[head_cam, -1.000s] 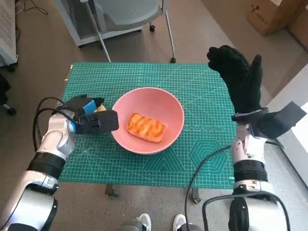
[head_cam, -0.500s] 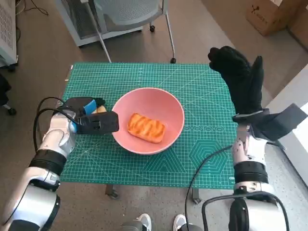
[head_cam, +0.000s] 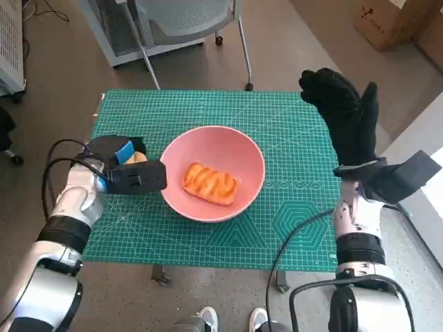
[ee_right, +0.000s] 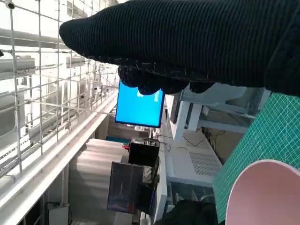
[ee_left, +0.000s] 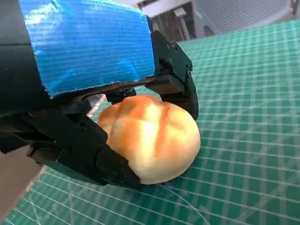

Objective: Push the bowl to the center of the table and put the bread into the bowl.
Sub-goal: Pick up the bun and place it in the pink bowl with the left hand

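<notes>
One bun left to put in the bowl

The round bun point(ee_left: 150, 138) sits on the green mat point(head_cam: 291, 145), held in the left hand point(head_cam: 121, 169), beside the pink bowl point(head_cam: 239, 149). The bowl is mid-table with another bread point(head_cam: 210, 183) inside. Next: lift the bun over the rim. The right hand point(head_cam: 346, 114) is raised, spread, empty.

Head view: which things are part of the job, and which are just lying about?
Job:
- pink bowl, mid-table
- flat bread inside the bowl
- round bun, gripped by the left hand beside the bowl
- right hand, raised, holding nothing

Lying about:
- green mat
- chair
- cardboard box
</notes>
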`<state>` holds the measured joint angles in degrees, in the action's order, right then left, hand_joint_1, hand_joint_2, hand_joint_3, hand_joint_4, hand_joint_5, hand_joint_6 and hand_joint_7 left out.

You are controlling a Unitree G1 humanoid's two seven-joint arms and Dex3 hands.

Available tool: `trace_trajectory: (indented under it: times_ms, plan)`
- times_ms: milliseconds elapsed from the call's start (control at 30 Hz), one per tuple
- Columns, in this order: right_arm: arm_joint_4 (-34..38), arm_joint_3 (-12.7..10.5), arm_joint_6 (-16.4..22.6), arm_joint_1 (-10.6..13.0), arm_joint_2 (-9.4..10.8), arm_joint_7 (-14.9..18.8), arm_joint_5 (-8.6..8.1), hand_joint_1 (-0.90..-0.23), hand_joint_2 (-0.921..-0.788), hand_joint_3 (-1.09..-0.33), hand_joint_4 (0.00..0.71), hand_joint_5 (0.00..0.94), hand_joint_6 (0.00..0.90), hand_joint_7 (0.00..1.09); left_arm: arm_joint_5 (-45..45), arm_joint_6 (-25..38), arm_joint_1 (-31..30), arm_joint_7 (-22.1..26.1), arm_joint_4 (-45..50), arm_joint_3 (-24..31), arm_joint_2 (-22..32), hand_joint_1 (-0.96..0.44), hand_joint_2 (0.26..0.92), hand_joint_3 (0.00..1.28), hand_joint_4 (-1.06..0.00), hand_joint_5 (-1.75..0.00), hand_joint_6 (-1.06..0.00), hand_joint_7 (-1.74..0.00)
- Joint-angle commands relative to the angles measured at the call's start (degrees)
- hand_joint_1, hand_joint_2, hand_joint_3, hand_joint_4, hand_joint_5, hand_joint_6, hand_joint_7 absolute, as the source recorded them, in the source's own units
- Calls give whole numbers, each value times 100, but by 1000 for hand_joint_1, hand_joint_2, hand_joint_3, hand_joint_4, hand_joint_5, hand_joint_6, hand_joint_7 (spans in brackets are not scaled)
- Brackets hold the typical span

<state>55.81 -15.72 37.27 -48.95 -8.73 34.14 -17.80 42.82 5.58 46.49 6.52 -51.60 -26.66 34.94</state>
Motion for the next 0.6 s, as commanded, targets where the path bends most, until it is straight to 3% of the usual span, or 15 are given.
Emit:
trace_trajectory:
  times_ms: [33,367,600]
  plan:
    - [60,10,-114,133,24,19,-7,-647,-921,-764,207,2,359,2,6,182,-184,120,565,137,262,1,920,119,-605,-1351,-613,-1086]
    - [55,-18,-174,134,11,105,-60,-642,-921,-762,207,1,360,2,81,1080,-666,812,3173,743,691,1,920,79,-657,-1221,-637,-1138]
    - [81,-14,-184,110,55,132,-77,-651,-921,-757,206,1,360,1,204,1329,-981,662,4952,1197,623,1,920,55,-695,-1130,-649,-1173]
